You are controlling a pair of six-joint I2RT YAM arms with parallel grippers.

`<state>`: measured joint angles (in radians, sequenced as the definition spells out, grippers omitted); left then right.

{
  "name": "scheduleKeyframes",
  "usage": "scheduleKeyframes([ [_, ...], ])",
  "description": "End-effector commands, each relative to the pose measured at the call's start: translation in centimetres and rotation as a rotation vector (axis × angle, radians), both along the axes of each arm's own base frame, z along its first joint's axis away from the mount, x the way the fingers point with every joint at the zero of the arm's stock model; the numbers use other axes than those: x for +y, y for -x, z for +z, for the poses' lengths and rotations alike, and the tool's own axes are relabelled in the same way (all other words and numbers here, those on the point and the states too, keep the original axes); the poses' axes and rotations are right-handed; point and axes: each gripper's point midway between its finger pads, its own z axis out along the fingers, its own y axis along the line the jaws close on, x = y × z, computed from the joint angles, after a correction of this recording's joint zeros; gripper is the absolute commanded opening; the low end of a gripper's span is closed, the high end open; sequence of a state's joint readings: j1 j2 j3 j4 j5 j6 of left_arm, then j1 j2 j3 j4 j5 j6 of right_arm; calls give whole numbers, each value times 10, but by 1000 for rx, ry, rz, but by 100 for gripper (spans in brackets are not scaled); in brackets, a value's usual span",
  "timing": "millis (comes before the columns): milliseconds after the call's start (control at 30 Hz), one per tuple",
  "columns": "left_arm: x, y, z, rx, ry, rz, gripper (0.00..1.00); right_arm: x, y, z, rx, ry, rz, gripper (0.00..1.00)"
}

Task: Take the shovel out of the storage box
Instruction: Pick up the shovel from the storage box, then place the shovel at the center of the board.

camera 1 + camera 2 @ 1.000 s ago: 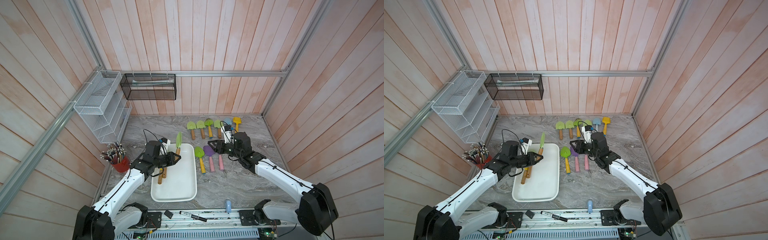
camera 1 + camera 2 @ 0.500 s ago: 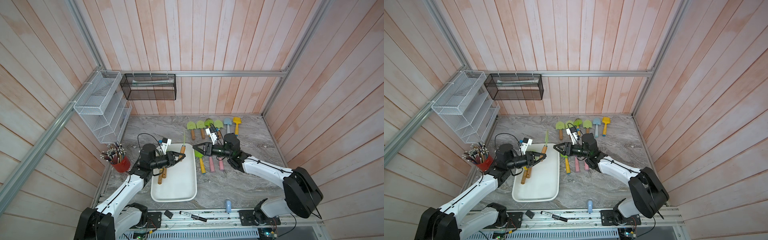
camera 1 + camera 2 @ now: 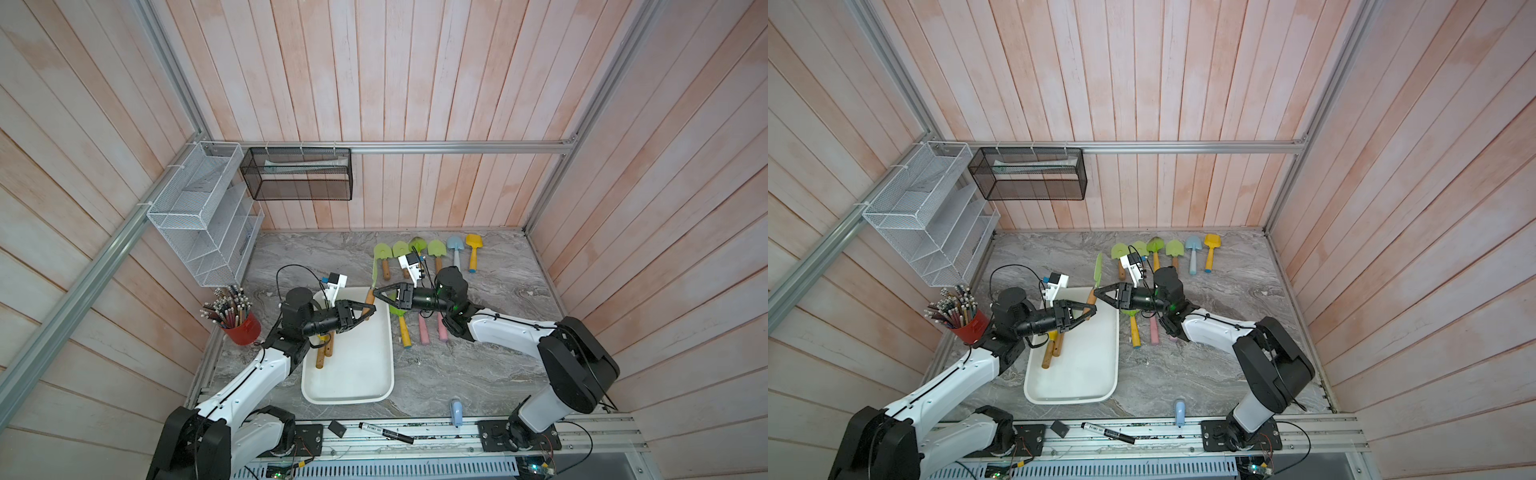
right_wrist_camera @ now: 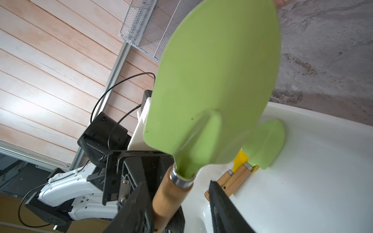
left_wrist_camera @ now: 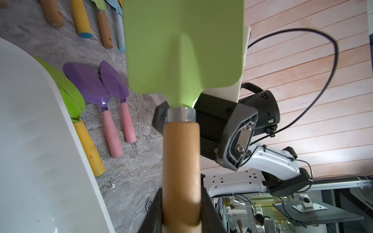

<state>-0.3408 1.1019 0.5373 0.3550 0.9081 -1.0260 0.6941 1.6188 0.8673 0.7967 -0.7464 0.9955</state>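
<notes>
I see the left gripper (image 3: 371, 309) pinched tight on the wooden handle of the green shovel (image 3: 375, 270). In the left wrist view its two fingers (image 5: 153, 213) press on either side of the handle's lower part. The shovel is held in the air over the far right corner of the storage box (image 3: 349, 401), clear of the box floor, and its blade reaches past the far rim toward the back wall. In both top views the blade appears edge-on. The right gripper (image 3: 376, 293) faces the left one from the opposite side, jaws spread. The handle just below the metal collar sits between them. In the right wrist view one finger (image 4: 139, 203) lies just beside the wood, while I see an open gap between the handle and the other finger. I cannot tell whether the near finger touches the wood. Inside the box, two more shovels (image 4: 232, 181) lie side by side against the left wall, wooden handles together. On the marble table (image 3: 478, 374), right of the box, I see a green shovel with a yellow handle (image 3: 403, 328) and two purple shovels with pink handles (image 5: 86, 84). A further row of shovels (image 3: 455, 245) lies near the back wall.
</notes>
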Motion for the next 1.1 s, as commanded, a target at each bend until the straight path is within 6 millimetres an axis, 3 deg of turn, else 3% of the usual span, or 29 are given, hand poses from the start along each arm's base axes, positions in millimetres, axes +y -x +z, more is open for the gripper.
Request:
scheduleKeyframes([
  [0,-7,2,9,-49,25,-24,5,7,3,25,-28,-88,47,51],
  [267,-12,2,8,-52,27,-33,5,8,7,26,16,-141,85,37],
  [467,-13,2,5,-45,22,-38,5,5,5,24,30,-150,71,19],
  [533,-12,1,3,-48,7,-33,15,2,3,23,33,-148,58,16],
  [600,-10,0,0,-45,-19,-22,34,-2,0,21,36,-144,46,16],
  [667,-8,-1,-1,-55,-47,-7,44,-7,-3,19,38,-135,27,16],
  [733,-2,-3,-1,-66,-77,17,49,-14,-8,15,41,-117,2,16],
  [900,21,-11,-8,-76,-179,97,49,-41,-24,4,40,-26,-87,16],
  [1067,40,-20,-40,-17,-390,170,49,-83,-46,-21,66,130,-226,16],
])
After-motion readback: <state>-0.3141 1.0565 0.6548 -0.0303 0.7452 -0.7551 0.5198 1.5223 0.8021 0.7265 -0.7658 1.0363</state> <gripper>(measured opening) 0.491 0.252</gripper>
